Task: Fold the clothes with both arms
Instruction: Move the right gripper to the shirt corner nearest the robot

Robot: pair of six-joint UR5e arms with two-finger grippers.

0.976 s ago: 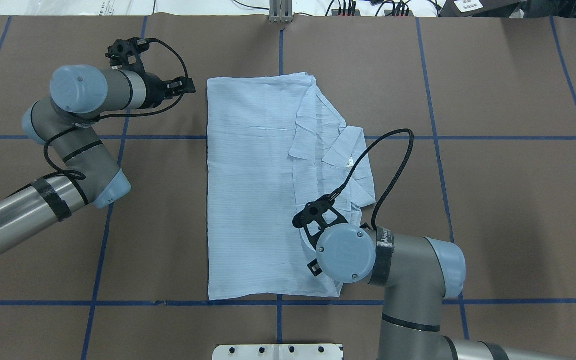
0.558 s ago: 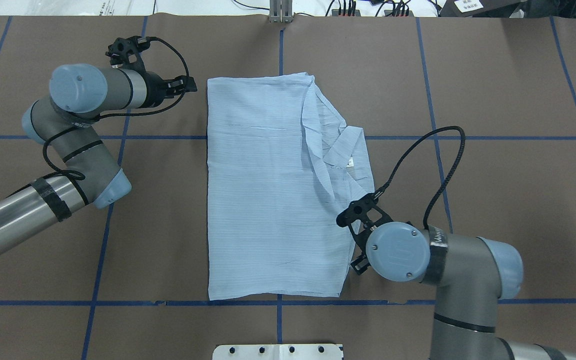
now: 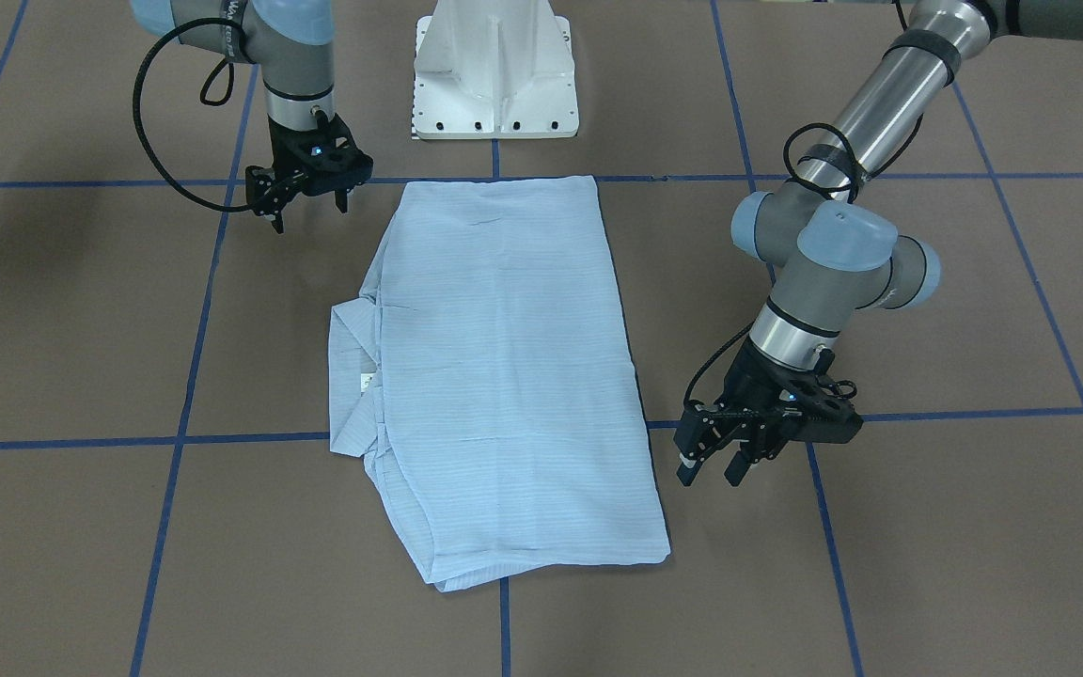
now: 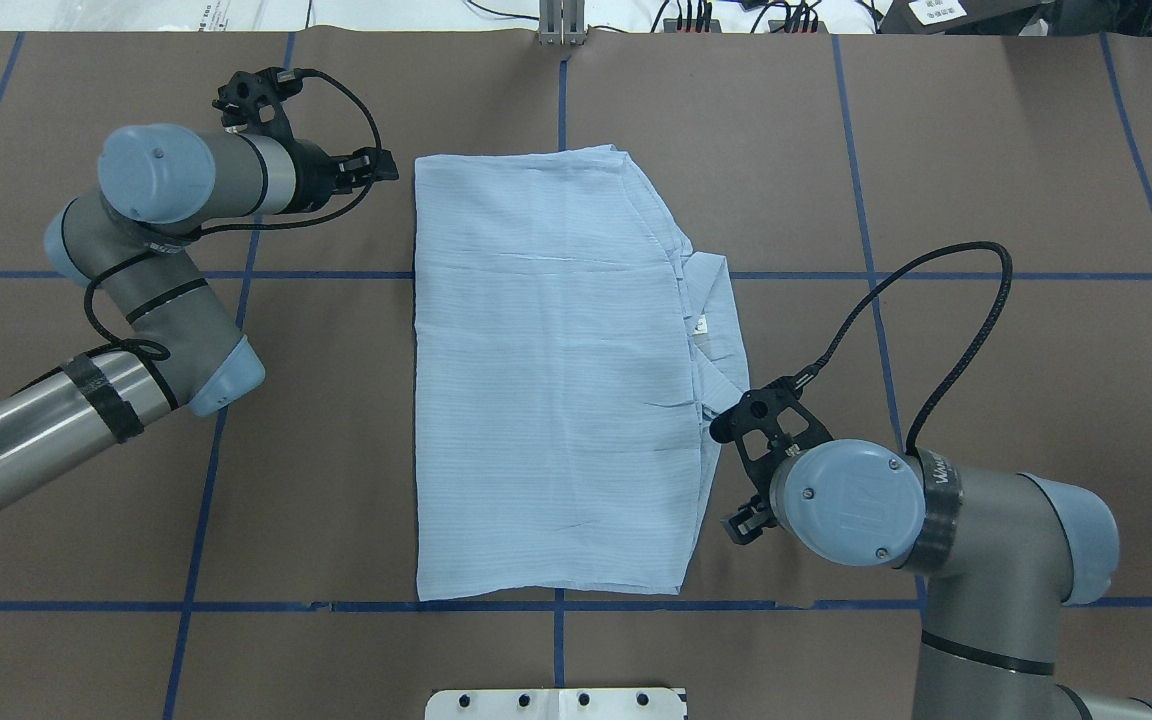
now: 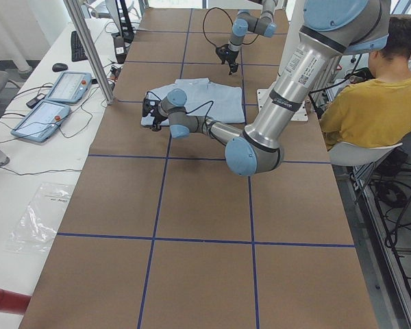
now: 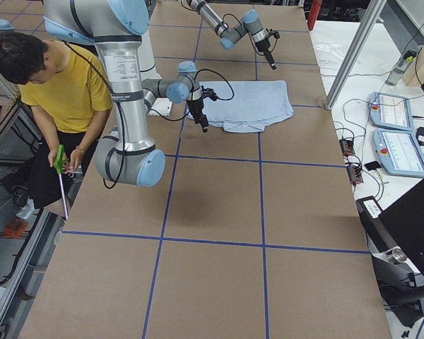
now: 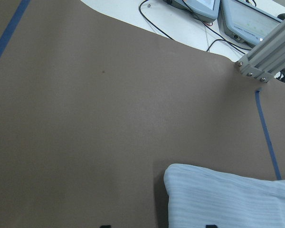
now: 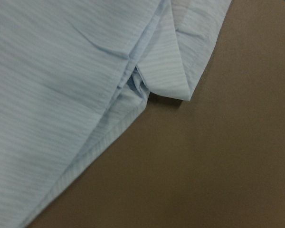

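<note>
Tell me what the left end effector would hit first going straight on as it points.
Probably the shirt, at its corner: the left end effector slants down toward it, and its wrist view shows that corner just ahead. Depth is unclear; it might land on the table just beside it.

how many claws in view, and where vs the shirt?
2. Left claw: open, beside the shirt's far left corner, off the fabric. Right claw: open, off its right edge, nearer the robot than the collar. None hidden.
</note>
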